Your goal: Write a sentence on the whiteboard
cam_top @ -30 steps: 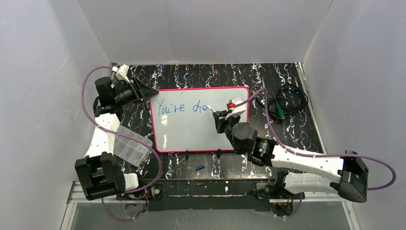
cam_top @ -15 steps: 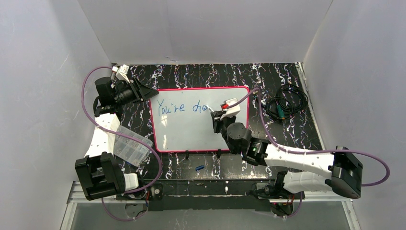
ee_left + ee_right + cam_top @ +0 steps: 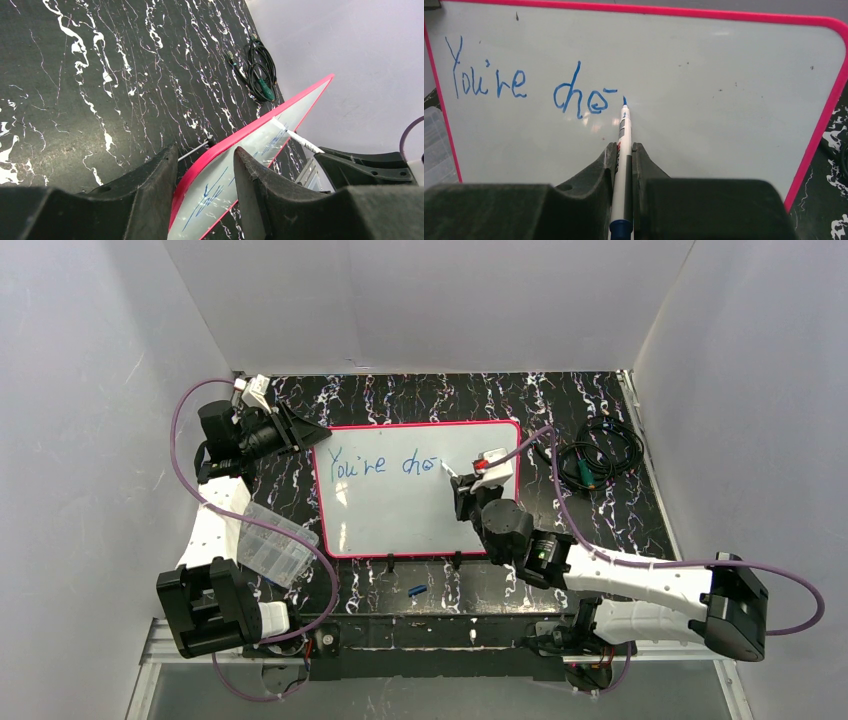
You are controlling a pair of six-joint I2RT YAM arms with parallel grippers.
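Two words at most are on the whiteboard (image 3: 400,525), which stands propped up on the counter (image 3: 430,395). The sentence (image 3: 385,465) so far reads "You're" plus a start like "che" on the top line, so I judge most of the writing is left. The right arm reaches diagonally over the board's near edge, its end effector (image 3: 625,147) pinching a marker (image 3: 624,132) with the blue tip at the surface just right of the last letter. The left end effector (image 3: 205,155) straddles the far left corner of the frame; whether it clamps there I cannot tell.
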